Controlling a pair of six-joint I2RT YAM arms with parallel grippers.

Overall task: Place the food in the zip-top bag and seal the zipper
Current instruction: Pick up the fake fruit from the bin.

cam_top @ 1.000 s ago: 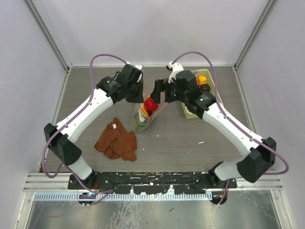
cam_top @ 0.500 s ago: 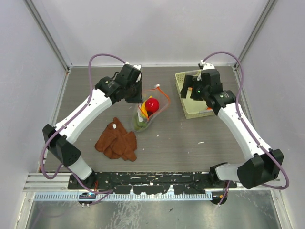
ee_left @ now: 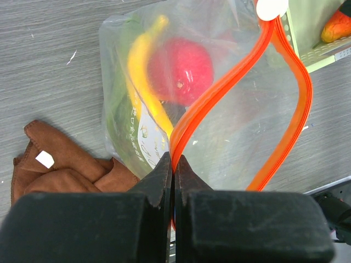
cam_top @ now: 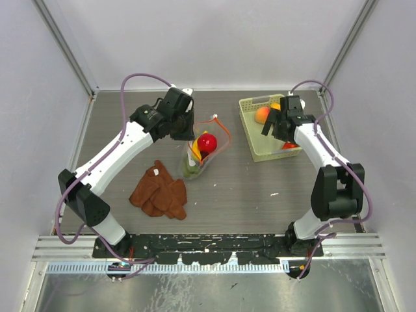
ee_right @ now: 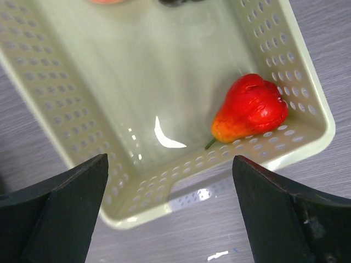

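Observation:
The clear zip-top bag (cam_top: 200, 156) lies mid-table with its mouth open. My left gripper (cam_top: 189, 134) is shut on the orange-red zipper strip (ee_left: 230, 82) at the near rim (ee_left: 174, 163); the white end tab (ee_left: 271, 7) is at the far end. Inside the bag are a red apple (ee_left: 178, 68), a yellow banana (ee_left: 140, 60) and green leaves (ee_left: 118, 118). My right gripper (cam_top: 276, 129) is open and empty above the pale green basket, over its near wall (ee_right: 170, 162). A red-orange piece (ee_right: 249, 109) lies in the basket corner. A peach (cam_top: 262, 114) sits at the basket's far end.
The slotted basket (cam_top: 257, 146) stands at the right back, close to the right wall. A rust-brown cloth (cam_top: 160, 192) lies left of the bag, also in the left wrist view (ee_left: 55, 164). Enclosure walls ring the table.
My right arm has swung away from the bag's mouth, right and back to above the basket. The left gripper and the bag have stayed put.

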